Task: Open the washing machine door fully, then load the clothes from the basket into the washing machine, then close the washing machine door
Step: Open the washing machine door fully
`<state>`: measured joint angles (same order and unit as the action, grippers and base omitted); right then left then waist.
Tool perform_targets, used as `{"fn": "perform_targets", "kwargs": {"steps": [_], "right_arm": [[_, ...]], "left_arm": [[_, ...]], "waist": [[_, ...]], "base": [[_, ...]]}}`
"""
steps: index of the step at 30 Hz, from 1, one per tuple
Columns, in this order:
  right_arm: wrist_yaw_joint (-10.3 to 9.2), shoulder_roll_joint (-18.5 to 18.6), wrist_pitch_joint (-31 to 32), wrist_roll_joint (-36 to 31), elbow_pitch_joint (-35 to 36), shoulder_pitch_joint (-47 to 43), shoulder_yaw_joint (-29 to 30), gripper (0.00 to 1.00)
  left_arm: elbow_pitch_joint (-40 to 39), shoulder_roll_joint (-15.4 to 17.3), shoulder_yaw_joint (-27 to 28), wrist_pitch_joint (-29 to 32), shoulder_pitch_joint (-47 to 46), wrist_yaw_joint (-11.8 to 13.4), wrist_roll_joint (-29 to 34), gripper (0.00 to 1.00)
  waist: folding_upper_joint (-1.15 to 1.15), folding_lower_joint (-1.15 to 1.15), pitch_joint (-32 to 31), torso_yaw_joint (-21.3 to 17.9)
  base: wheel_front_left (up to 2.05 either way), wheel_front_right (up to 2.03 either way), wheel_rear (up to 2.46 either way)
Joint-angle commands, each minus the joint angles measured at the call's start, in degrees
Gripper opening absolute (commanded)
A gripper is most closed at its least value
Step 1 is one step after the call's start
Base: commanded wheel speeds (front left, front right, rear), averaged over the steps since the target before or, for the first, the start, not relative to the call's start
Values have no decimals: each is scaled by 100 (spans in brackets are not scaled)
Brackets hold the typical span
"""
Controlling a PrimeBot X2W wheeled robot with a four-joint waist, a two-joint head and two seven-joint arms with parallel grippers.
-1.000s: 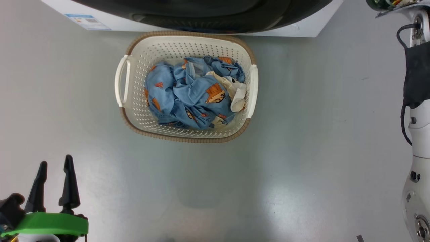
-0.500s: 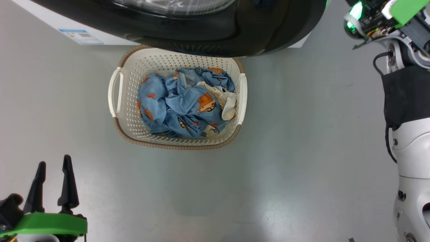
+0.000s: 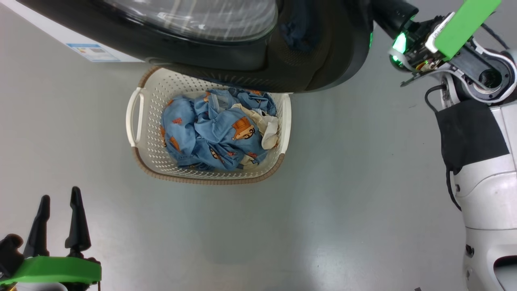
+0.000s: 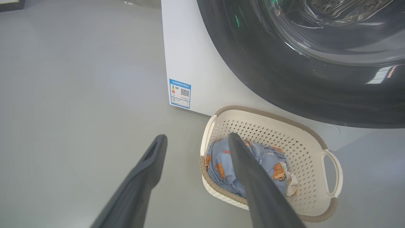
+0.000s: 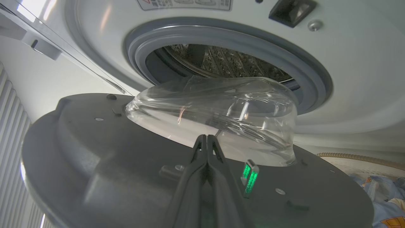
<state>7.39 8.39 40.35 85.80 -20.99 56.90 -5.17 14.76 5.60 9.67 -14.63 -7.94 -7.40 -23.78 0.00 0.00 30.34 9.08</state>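
I read the left hand (image 3: 59, 195) as wide open and empty, its fingers spread above the floor (image 3: 363, 194) at the lower left of the head view, well apart from the basket (image 3: 210, 180). The right hand (image 5: 206, 136) is fully closed, finger against finger, with nothing between them. Its tips lie at the inner face of the washing machine door (image 5: 95, 152), at the foot of the clear glass bowl (image 5: 221, 110); I cannot tell whether they touch it. The door stands partly open, swung away from the washing machine (image 5: 348, 63), exposing the grey gasket (image 5: 316, 79) and the perforated drum (image 5: 221, 60). In the head view the door's black ring overhangs the far rim of the basket. The basket sits on the floor just in front of the machine. The clothes (image 3: 214, 137) lie bundled inside the basket, blue printed fabric with white cloth at the right
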Motion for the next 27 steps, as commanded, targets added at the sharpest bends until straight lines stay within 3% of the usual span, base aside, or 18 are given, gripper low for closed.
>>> {"fn": "perform_targets", "kwargs": {"steps": [1, 27], "right_arm": [[10, -207, 76, -16, 193, -163, -155, 0], [10, -459, 505, 153, 612, -1621, -1239, 0]], "left_arm": [[-97, 153, 215, -37, 122, -9, 47, 100], [-65, -35, 309, -37, 341, -9, 178, 100]], "waist": [[0, 0, -20, -17], [0, 0, -951, -117]], "base": [[0, 0, 0], [0, 0, 0]]}}
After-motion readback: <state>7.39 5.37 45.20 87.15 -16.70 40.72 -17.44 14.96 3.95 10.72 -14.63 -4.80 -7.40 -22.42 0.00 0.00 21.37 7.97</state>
